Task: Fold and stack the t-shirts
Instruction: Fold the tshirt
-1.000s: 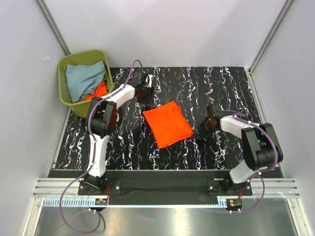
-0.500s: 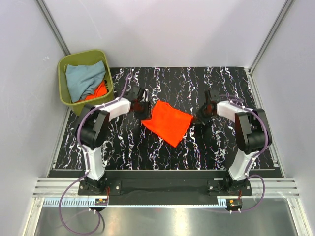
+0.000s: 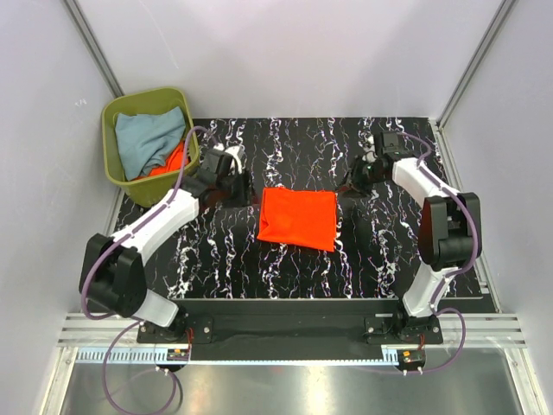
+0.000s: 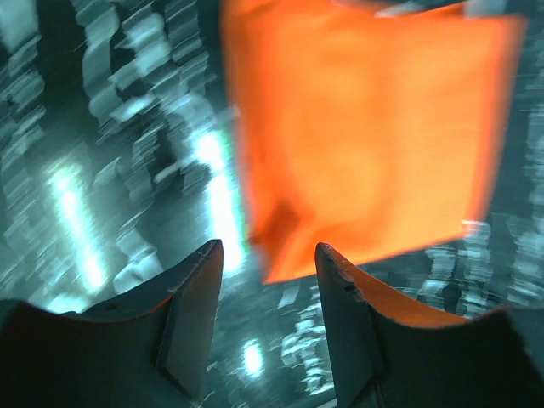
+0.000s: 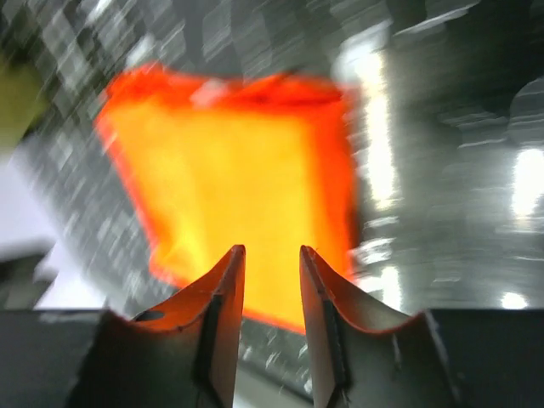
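Motion-blurred folded orange cloth [image 3: 298, 218] lies just beyond both jaws: left gripper [image 4: 269, 251] spread wide, empty; right gripper [image 5: 271, 252] narrowly parted, empty.

**Robotics laboratory test cell.** Plain white panel walls [image 3: 302, 52], held in bare aluminium framing posts [image 3: 92, 43], enclose a black marble-patterned table [image 3: 302, 143]. Two white-and-black robot arms, the left arm [image 3: 155, 223] and the right arm [image 3: 423, 181], stand bolted to a black mounting bar [image 3: 285, 309] at the near edge. A slotted aluminium rail [image 3: 285, 332] runs along that edge, and purple cables [image 3: 105, 370] loop loose from the arm bases.
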### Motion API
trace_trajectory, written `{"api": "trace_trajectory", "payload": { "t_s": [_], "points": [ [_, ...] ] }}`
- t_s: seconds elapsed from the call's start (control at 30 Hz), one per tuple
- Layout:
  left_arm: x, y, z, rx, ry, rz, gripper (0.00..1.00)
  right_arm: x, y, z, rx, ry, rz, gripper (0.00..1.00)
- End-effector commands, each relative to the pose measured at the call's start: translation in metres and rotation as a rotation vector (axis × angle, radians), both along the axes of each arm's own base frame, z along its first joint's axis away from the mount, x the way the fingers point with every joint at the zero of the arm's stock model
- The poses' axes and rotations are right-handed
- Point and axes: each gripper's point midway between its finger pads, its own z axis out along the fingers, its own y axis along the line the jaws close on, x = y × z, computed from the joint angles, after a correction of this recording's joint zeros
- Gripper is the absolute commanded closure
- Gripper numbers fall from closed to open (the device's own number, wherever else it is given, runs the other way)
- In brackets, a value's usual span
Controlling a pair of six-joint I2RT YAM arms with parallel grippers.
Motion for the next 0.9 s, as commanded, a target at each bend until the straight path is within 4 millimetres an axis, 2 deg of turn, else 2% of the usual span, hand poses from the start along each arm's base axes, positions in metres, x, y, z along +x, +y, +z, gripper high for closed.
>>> {"api": "trace_trajectory", "payload": {
  "t_s": [0.0, 0.03, 0.07, 0.1, 0.2, 0.3, 0.4, 0.43, 0.5, 0.57, 0.6, 0.63, 0.67, 0.7, 0.73, 0.77, 0.8, 0.87],
  "points": [
    [0.013, -0.065, 0.034, -0.296, -0.074, -0.209, 0.48, -0.048, 0.083, 0.029, 0.327, 0.021, 0.324, 0.59],
    [0.018, -0.073, 0.035, -0.333, -0.082, -0.223, 0.48, -0.053, 0.091, 0.029, 0.336, 0.025, 0.347, 0.60],
    [0.026, -0.079, 0.023, -0.344, -0.066, -0.227, 0.48, -0.058, 0.098, 0.024, 0.333, 0.038, 0.361, 0.60],
    [0.034, -0.088, 0.025, -0.381, -0.087, -0.252, 0.48, -0.064, 0.105, 0.017, 0.337, 0.038, 0.374, 0.65],
    [0.048, -0.111, 0.009, -0.442, -0.039, -0.311, 0.49, -0.072, 0.109, 0.012, 0.393, 0.048, 0.353, 0.71],
    [0.057, -0.121, -0.017, -0.448, 0.017, -0.332, 0.50, -0.077, 0.115, 0.004, 0.453, 0.064, 0.365, 0.79],
    [0.057, -0.121, -0.045, -0.433, 0.075, -0.345, 0.51, -0.072, 0.111, -0.019, 0.434, 0.102, 0.348, 0.82],
    [0.052, -0.117, -0.055, -0.412, 0.094, -0.347, 0.54, -0.071, 0.109, -0.025, 0.430, 0.119, 0.332, 0.83],
    [0.042, -0.105, -0.064, -0.384, 0.116, -0.338, 0.55, -0.069, 0.105, -0.040, 0.424, 0.152, 0.307, 0.83],
    [0.019, -0.089, -0.083, -0.324, 0.181, -0.344, 0.55, -0.070, 0.102, -0.048, 0.416, 0.175, 0.288, 0.82],
    [0.018, -0.077, -0.091, -0.276, 0.192, -0.320, 0.56, -0.068, 0.099, -0.052, 0.404, 0.176, 0.276, 0.82],
    [0.006, -0.065, -0.105, -0.230, 0.216, -0.322, 0.58, -0.068, 0.096, -0.054, 0.398, 0.181, 0.264, 0.82],
    [0.003, -0.056, -0.101, -0.208, 0.201, -0.314, 0.58, -0.067, 0.090, -0.058, 0.395, 0.187, 0.241, 0.82],
    [0.004, -0.043, -0.103, -0.174, 0.186, -0.285, 0.58, -0.066, 0.087, -0.060, 0.399, 0.193, 0.227, 0.82],
    [-0.005, -0.032, -0.109, -0.143, 0.183, -0.289, 0.58, -0.067, 0.086, -0.062, 0.401, 0.207, 0.216, 0.82],
    [-0.005, -0.028, -0.098, -0.131, 0.146, -0.293, 0.57, -0.067, 0.083, -0.066, 0.400, 0.220, 0.201, 0.82],
    [-0.008, -0.023, -0.096, -0.114, 0.144, -0.299, 0.56, -0.067, 0.080, -0.067, 0.407, 0.227, 0.194, 0.82],
    [-0.014, -0.023, -0.082, -0.117, 0.114, -0.338, 0.55, -0.068, 0.079, -0.071, 0.416, 0.242, 0.191, 0.82]
  ]
}}
